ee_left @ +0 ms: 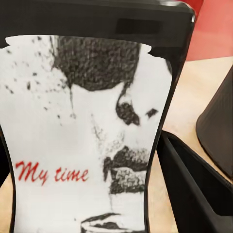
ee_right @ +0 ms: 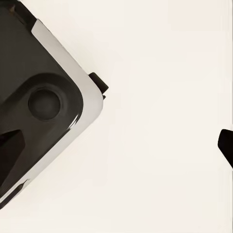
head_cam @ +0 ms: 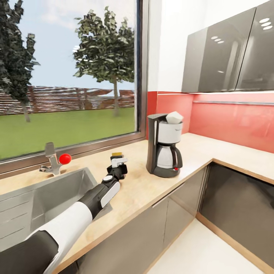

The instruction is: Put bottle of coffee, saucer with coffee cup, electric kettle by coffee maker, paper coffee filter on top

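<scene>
The coffee maker (head_cam: pixel 164 150), black with a white front and a pale carafe, stands on the light-wood countertop (head_cam: pixel 198 148) near the corner. A white paper coffee filter (head_cam: pixel 174 117) sits on top of it. My left gripper (head_cam: pixel 118 164) is shut on the bottle of coffee (head_cam: pixel 117 155), low over the counter just left of the coffee maker. Its yellow lid shows above the fingers. In the left wrist view the bottle's pale label (ee_left: pixel 82 136) reads "My time" between the black fingers (ee_left: pixel 194 184). My right gripper (ee_right: pixel 116 145) is open over pale floor, beside the robot's dark base (ee_right: pixel 43 102).
A steel sink (head_cam: pixel 45 198) lies left of my left arm, with a faucet and red knob (head_cam: pixel 64 158) at the window sill. Grey wall cabinets (head_cam: pixel 228 53) hang over a red backsplash (head_cam: pixel 232 121). The counter turns a corner at the right.
</scene>
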Tool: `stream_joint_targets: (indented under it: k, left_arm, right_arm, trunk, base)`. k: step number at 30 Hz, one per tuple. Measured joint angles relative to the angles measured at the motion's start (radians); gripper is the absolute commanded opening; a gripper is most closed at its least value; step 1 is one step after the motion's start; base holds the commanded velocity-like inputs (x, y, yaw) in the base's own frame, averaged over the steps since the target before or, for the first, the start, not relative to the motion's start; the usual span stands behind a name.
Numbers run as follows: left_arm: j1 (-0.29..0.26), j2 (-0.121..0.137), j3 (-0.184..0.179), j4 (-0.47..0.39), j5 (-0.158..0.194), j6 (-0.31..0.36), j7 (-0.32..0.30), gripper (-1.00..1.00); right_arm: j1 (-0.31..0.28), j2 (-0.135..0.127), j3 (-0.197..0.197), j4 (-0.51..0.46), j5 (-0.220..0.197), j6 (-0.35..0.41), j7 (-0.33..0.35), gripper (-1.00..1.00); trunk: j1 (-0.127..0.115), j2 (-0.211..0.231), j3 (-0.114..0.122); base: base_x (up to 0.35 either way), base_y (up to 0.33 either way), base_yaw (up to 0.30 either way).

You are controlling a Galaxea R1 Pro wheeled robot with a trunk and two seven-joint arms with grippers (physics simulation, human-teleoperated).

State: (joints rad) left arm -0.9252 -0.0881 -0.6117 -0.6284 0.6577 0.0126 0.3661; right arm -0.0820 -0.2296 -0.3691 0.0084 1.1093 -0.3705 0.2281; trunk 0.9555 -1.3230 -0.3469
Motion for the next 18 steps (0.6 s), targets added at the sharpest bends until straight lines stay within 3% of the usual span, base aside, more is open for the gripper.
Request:
stream_joint_targets:
  k: [7, 11, 18]
  left_arm:
    - [0.0, 0.0, -0.001, 0.0, 0.0, 0.0, 0.0, -1.0]
    - [0.0, 0.0, -0.001, 0.0, 0.0, 0.0, 0.0, -1.0]
    - [0.0, 0.0, -0.012, -0.001, 0.0, 0.0, -0.006, -1.0]
  right_arm:
    - [0.0, 0.0, 0.0, 0.0, 0.0, 0.0, 0.0, 1.0]
    - [0.0, 0.0, 0.0, 0.0, 0.0, 0.0, 0.0, 1.0]
    - [0.0, 0.0, -0.002, 0.0, -0.001, -0.002, 0.0, 1.0]
  trunk:
    - [0.0, 0.0, 0.0]
    - [0.0, 0.0, 0.0]
    - [0.0, 0.0, 0.0]
  base:
    - [0.176, -0.191, 0.149]
    - [0.052, -0.051, 0.201]
    - [0.006, -0.006, 0.026]
